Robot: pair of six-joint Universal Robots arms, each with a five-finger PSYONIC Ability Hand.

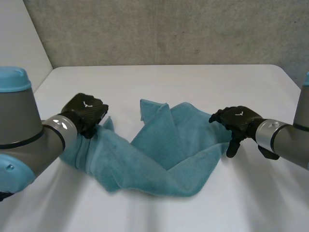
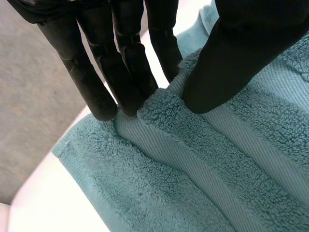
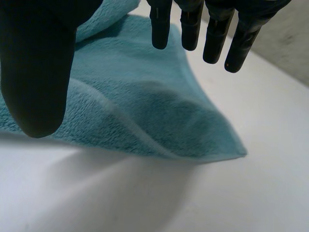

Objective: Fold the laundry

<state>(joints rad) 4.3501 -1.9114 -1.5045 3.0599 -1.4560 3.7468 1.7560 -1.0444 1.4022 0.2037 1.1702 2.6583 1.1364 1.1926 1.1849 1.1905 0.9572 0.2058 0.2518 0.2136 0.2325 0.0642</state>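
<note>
Centre frame in the head view, low on the white table, the teal towel is lying crumpled, running from left of centre to right of centre. At its left end your left hand is pinching a raised ridge of terry: in the left wrist view straight fingers are pressing one side and the thumb the other. At the right end your right hand is hovering, its digits straight and spread, gripping nothing. In the right wrist view a free corner is lying beneath its fingertips.

Handling, as I judge it: you are working with thick, soft, limp cloth. It is light, not slippery and not fragile, but it will be sagging and bunching wherever unsupported. Be taking that corner by its hemmed edge, pinching it from above and below, to match the left hand's hold before lifting.
</note>
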